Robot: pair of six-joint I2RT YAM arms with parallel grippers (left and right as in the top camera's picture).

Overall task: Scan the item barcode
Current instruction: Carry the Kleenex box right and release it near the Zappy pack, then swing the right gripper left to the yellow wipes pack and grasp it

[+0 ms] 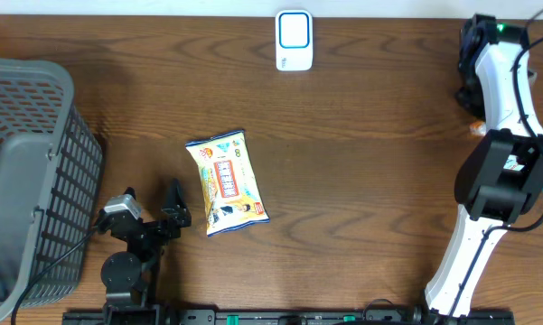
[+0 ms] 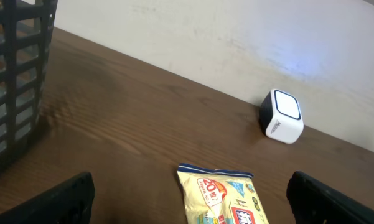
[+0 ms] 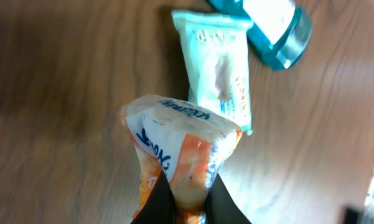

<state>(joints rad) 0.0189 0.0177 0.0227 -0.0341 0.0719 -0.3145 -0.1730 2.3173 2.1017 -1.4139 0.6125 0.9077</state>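
Jaws of the right gripper (image 3: 187, 202) are pinched fully together on the lower end of an orange-and-white soft packet (image 3: 180, 143), which stands up from the dark fingertips with its crumpled top towards the wrist camera; whether it is clear of the brown wooden worktop (image 1: 361, 181) cannot be told. Beyond it in that view lies a pale teal wipes packet (image 3: 215, 68), and at that packet's far end a teal bottle (image 3: 274, 31) lies tilted, touching or just overlapping it. From overhead the white right arm (image 1: 501, 176) sits at the right edge and hides its own gripper; the white barcode scanner (image 1: 294, 41) with its blue-ringed face stands at the far edge near the middle, well apart from that arm. A yellow snack packet (image 1: 226, 182) lies flat near the middle of the worktop, printed side up; the left gripper (image 1: 151, 203) is just beside its left edge, its jaws spread as wide as they go and holding nothing, and the left wrist view shows the packet's far end between the two dark fingers with the scanner beyond; a grey plastic basket (image 1: 27, 108) stands at the left edge.
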